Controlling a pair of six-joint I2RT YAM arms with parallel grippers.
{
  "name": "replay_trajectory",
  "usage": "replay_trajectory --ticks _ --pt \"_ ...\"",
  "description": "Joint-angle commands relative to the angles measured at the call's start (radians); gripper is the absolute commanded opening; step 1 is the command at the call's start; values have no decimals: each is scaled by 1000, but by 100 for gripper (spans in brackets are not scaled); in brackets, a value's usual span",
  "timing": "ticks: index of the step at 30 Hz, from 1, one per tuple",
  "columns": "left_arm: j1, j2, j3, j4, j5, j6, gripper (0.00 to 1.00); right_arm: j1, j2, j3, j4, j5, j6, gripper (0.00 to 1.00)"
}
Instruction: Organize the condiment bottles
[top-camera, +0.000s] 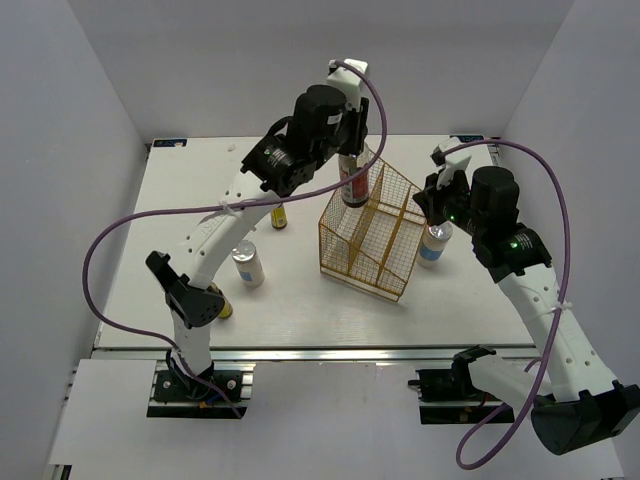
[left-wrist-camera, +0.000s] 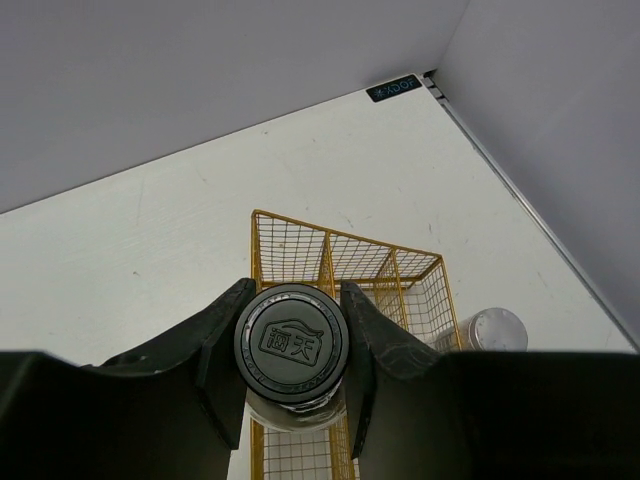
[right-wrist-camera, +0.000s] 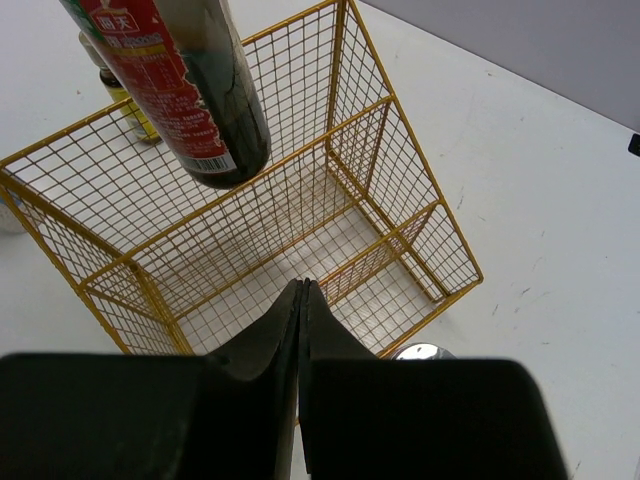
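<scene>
My left gripper (top-camera: 349, 150) is shut on the dark cap of the tall clear bottle with the red label (top-camera: 353, 183). It holds the bottle above the far-left part of the gold wire basket (top-camera: 345, 246). The cap (left-wrist-camera: 291, 343) sits between the fingers in the left wrist view. The bottle (right-wrist-camera: 180, 90) hangs tilted over the basket (right-wrist-camera: 414, 140) in the right wrist view. My right gripper (right-wrist-camera: 302, 287) is shut and empty above the basket's right side. One white cylinder (top-camera: 248, 263) stands left of the basket and one (top-camera: 435, 243) stands right of it. An amber bottle (top-camera: 279, 215) stands behind the left arm.
A second amber bottle (top-camera: 222, 306) is partly hidden by the left arm's lower link near the front left. The basket (left-wrist-camera: 345, 235) has wire dividers. White walls close in the table on the back, left and right.
</scene>
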Motion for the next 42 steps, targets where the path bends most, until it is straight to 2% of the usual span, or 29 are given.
replay_trajectory --ticks 1,10,21,28,29,30,31,33,34,35,37,38,42 --pt "-25 -8 30 98 -47 65 0 -4 -17 -8 54 2 5 0" --pt "-42 -26 -81 171 -50 102 0 -10 -26 -20 57 2 5 0" --pt "-42 -111 -359 314 -7 80 0 -13 -31 -28 60 -7 8 0" --pt "-44 -132 -448 363 -15 57 0 -13 -35 -32 59 -13 13 0" --pt "-42 -134 -453 363 -15 54 2 -15 -37 -32 59 -12 13 0" --pt "-44 -134 -457 362 -15 50 10 -13 -37 -32 59 -13 11 0" --pt "-42 -135 -462 362 -16 46 33 -13 -39 -35 57 -12 10 0" --pt "-42 -144 -470 360 -13 43 47 -13 -43 -38 56 -15 8 0" --pt "-42 -146 -474 359 -15 42 62 -13 -43 -41 56 -18 6 0" --pt "-44 -149 -476 357 -13 40 69 -15 -46 -44 54 -21 5 0" --pt "-42 -157 -477 351 -9 36 76 -13 -51 -51 54 -29 0 2" --pt "-42 -158 -477 349 -4 36 77 -15 -52 -55 54 -30 -3 10" --pt "-44 -170 -482 343 13 25 81 -15 -57 -60 53 -39 -6 18"
